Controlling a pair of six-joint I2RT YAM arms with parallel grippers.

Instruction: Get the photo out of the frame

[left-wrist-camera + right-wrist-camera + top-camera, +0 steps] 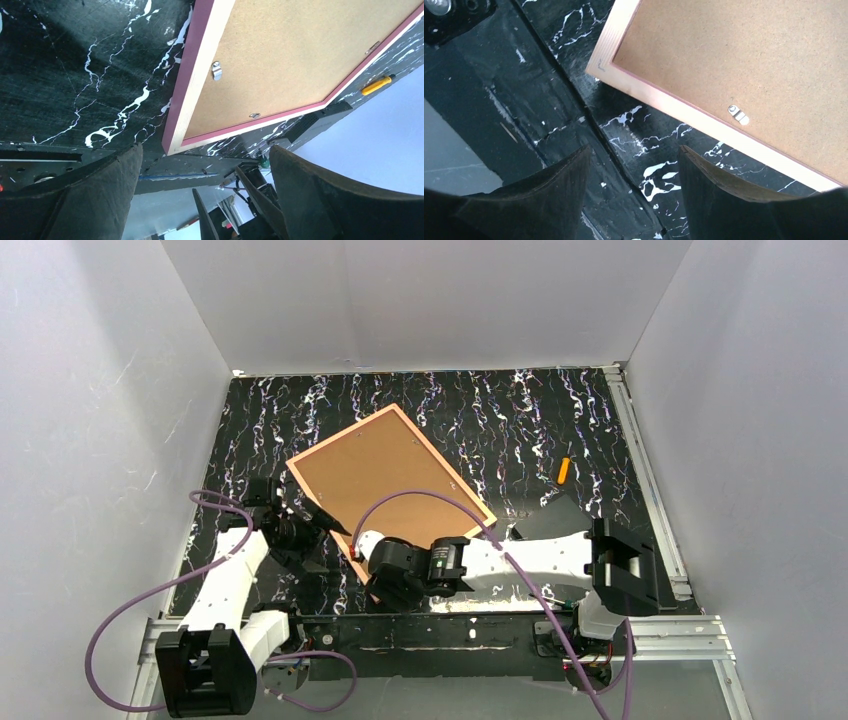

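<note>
1. Black marbled table [520,410] carries the frame [390,475], lying askew and face down, brown backing up.
2. Left gripper [205,165] gapes wide, holding nothing, just short of one frame corner.
3. Right gripper [634,155] stands parted and empty, over the table beside the same corner.

Near corner of the frame [390,465] behind the right arm [520,558].
</note>
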